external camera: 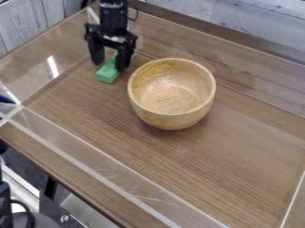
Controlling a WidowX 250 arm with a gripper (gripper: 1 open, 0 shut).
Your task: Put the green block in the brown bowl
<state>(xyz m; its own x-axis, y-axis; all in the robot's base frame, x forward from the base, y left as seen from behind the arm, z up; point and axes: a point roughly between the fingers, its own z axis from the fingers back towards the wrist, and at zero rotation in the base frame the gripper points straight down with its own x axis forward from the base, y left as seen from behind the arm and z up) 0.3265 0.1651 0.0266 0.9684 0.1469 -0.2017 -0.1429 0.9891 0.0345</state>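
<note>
The green block [110,72] lies flat on the wooden table, just left of the brown bowl [172,92]. The bowl stands upright with nothing inside it. My gripper [111,60] points down over the block's middle, open. Its two black fingers [95,53] stand on either side of the block, whose near end shows below them. I cannot tell whether the fingers touch the block.
A low clear plastic wall [48,151] runs around the table [202,169], with its front-left edge close to the camera. A grey panel wall stands behind the arm at the top left.
</note>
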